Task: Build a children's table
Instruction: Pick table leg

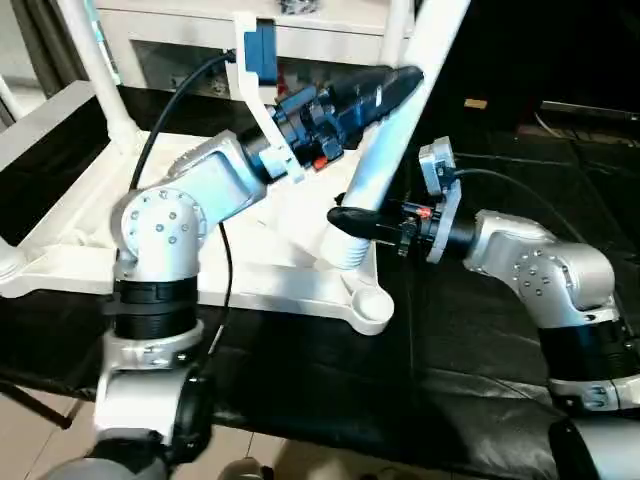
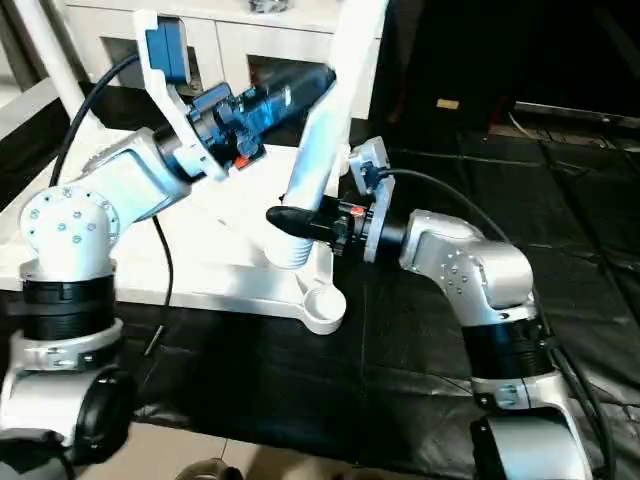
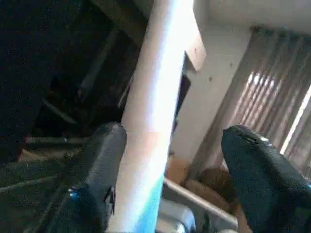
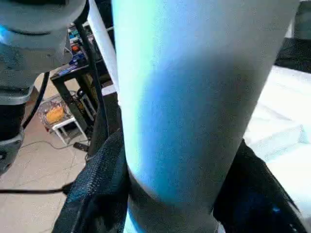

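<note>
Leg (image 1: 385,150): light, stiff, slick; right gripper (image 1: 345,222) clamped near threaded base, left gripper (image 3: 165,160) spread apart mid-shaft.

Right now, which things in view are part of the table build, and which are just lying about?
Part of the build:
- white tabletop, upside down
- leg leaning at its near corner, right gripper clamped near its base
- another leg standing at the far corner
- empty corner socket

Lying about:
- white cabinet behind
- black cloth
</note>
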